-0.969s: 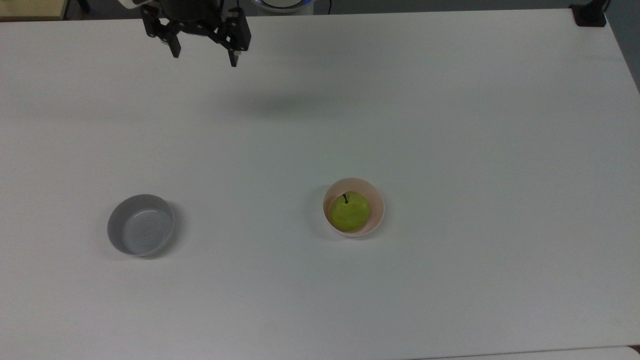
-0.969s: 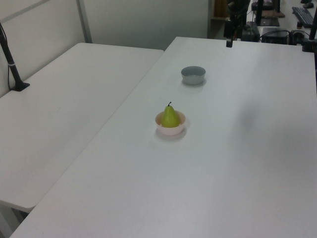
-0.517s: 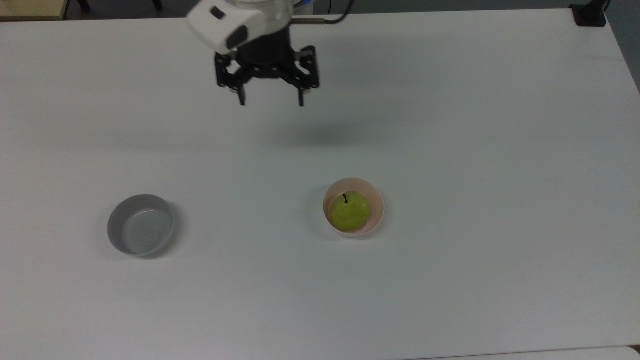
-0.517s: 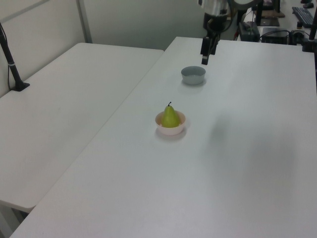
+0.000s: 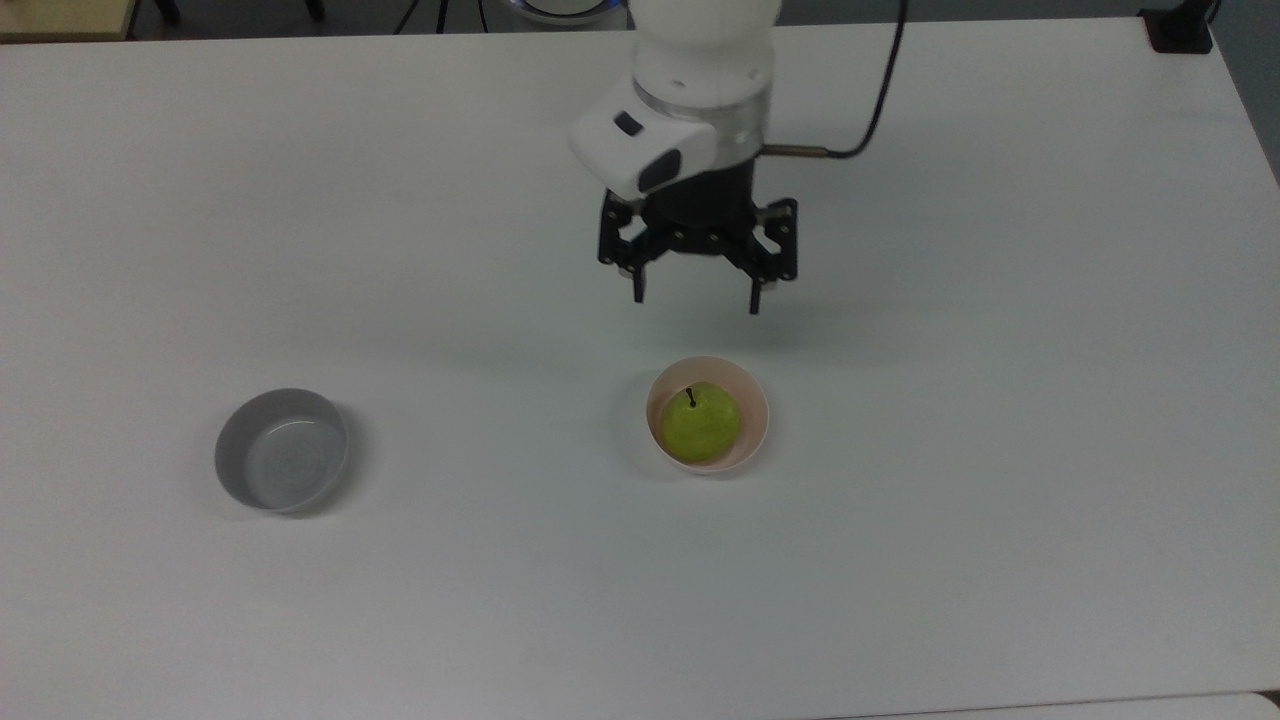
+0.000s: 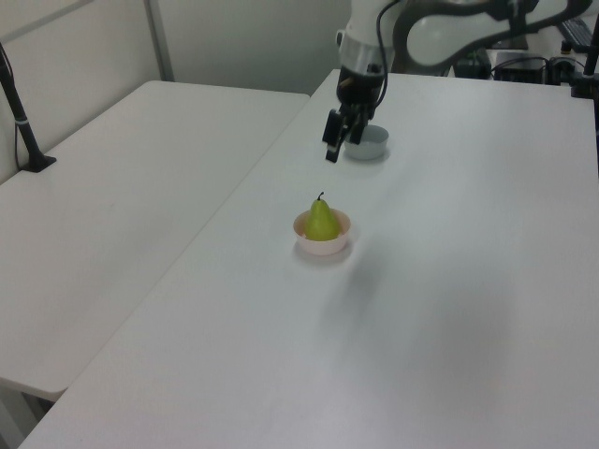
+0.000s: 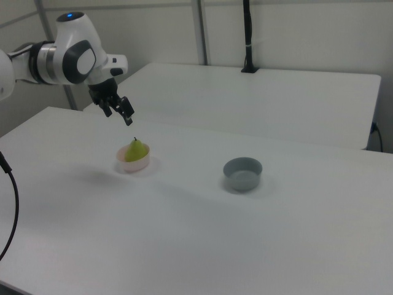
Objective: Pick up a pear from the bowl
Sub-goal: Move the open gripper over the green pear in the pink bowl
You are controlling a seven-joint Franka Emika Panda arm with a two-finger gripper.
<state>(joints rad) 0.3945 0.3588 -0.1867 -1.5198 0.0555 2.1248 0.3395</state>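
Claw (image 5: 696,297) spread wide, holding nothing, hanging in the air short of the bowl (image 5: 752,398), above the bowl in the top view and well clear of its rim. Pear (image 5: 701,423) sits upright inside the bowl, stem up, on the worktop (image 5: 1000,350). Grey bowl (image 5: 282,450) is well apart from the bowl, on the top view's left. Judged step: approach, no grasp yet. Next move likely calls for centring over the pear, then lowering so the fingers straddle it without knocking the bowl's rim.
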